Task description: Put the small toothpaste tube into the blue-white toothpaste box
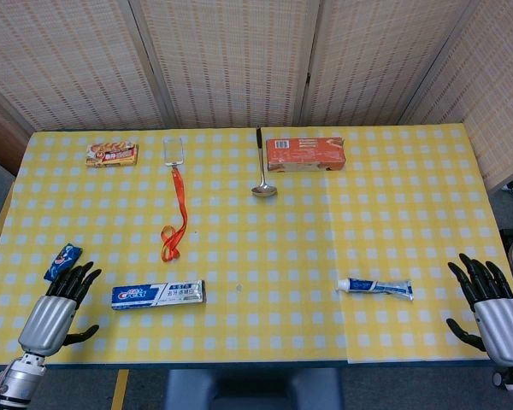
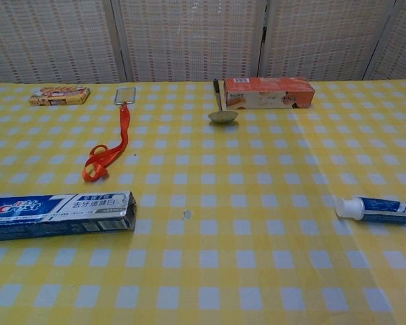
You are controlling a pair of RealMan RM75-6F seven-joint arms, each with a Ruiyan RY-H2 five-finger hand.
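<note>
The blue-white toothpaste box (image 1: 158,295) lies flat near the table's front left, its open end toward the right (image 2: 59,214). The small toothpaste tube (image 1: 375,286) lies at the front right, white cap pointing left (image 2: 377,209). My left hand (image 1: 58,309) hovers at the front left corner, left of the box, fingers spread and holding nothing. My right hand (image 1: 492,307) sits at the front right corner, right of the tube, fingers spread and empty. Neither hand shows in the chest view.
An orange box (image 1: 305,155) and a ladle (image 1: 261,167) lie at the back centre. A card holder on an orange lanyard (image 1: 175,205) and a snack packet (image 1: 112,155) lie at the back left. A small blue packet (image 1: 63,260) rests near my left hand.
</note>
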